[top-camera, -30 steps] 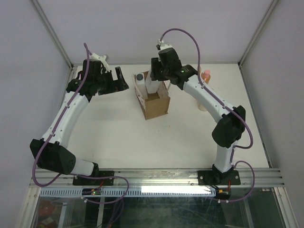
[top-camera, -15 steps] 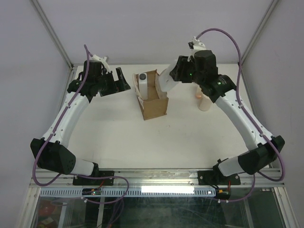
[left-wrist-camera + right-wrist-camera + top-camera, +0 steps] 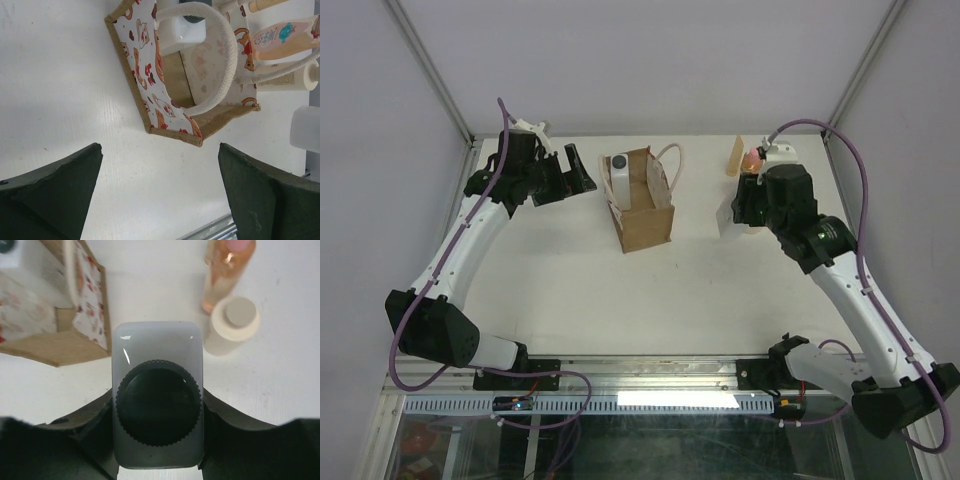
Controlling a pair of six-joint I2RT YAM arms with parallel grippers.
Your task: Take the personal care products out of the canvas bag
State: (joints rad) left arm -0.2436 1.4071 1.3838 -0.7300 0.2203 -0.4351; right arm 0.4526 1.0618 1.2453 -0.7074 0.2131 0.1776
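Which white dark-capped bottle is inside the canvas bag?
The white bottle standing in the far-left corner of the canvas bag; the other white bottle is out over the table, clamped in the right gripper.

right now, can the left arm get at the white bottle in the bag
Probably yes: the left gripper is open beside the canvas bag, whose top is open with the white bottle showing; a handle loops close by.

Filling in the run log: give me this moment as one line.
right hand: shut on white bottle, outside bag | left hand: open, beside bag | second bottle: inside bag
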